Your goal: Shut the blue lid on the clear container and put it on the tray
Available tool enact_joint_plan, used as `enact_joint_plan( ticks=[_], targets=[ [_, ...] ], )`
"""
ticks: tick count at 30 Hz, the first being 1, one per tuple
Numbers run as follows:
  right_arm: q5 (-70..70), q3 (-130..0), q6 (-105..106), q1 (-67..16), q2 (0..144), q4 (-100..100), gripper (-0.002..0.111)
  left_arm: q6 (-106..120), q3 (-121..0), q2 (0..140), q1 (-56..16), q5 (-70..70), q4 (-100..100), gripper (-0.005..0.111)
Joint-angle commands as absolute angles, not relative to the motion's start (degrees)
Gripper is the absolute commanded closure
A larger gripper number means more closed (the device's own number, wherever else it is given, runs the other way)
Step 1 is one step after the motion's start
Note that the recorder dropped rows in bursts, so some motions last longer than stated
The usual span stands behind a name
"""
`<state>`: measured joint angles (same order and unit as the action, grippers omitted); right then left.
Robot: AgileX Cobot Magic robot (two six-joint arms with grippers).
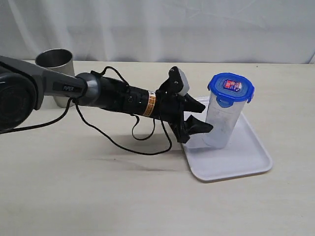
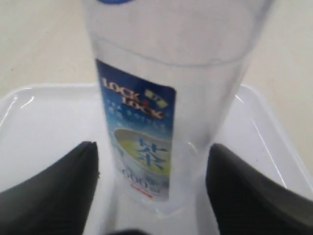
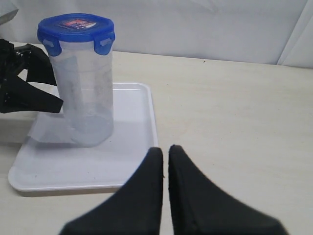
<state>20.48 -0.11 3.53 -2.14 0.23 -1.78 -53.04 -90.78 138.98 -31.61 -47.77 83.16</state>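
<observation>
The right gripper [image 3: 165,159] is seen pressed shut and empty. Beyond it, the clear container [image 3: 83,98] is stood upright on the tray [image 3: 137,171], with the blue lid [image 3: 76,27] seated on top. Behind, the left gripper [image 1: 204,116] is spread wide around the container, untouching. A straight, level withdrawal is advised, lest the wall be brushed.

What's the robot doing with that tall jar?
The container stands upright on the tray with the lid on. The left fingers are open on either side of it, with gaps showing, so they are not squeezing it. The right fingers are shut, off to one side, holding nothing.
</observation>
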Motion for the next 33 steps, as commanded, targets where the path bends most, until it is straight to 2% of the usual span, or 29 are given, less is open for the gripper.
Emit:
enact_joint_plan(
  ticks=[1, 3, 6, 11, 21, 33],
  targets=[
    [20.34, 0.00, 3.73, -1.92, 0.00, -2.16, 0.104, -60.70, -91.05, 135.49, -30.62, -48.51, 95.66, 0.062],
    [20.34, 0.00, 3.73, -1.92, 0.00, -2.16, 0.104, -65.70, -91.05, 134.07, -29.97, -48.51, 99.95, 0.075],
    [20.34, 0.00, 3.73, -1.92, 0.00, -2.16, 0.104, -73.24, -90.79, 131.60, -28.11, -49.02, 99.95, 0.106],
    [20.34, 0.00, 3.73, -1.92, 0.00, -2.16, 0.104, -75.33, -86.80, 126.00, -27.88, -42.62, 99.95, 0.107],
    [20.34, 0.00, 3.73, -1.92, 0.00, -2.16, 0.104, -80.83, -73.08, 111.06, -28.00, -16.92, 99.95, 0.107],
    [20.34, 0.00, 3.73, -1.92, 0.00, -2.16, 0.104, -81.27, -57.64, 91.35, -28.00, -11.74, 99.95, 0.107]
  ],
)
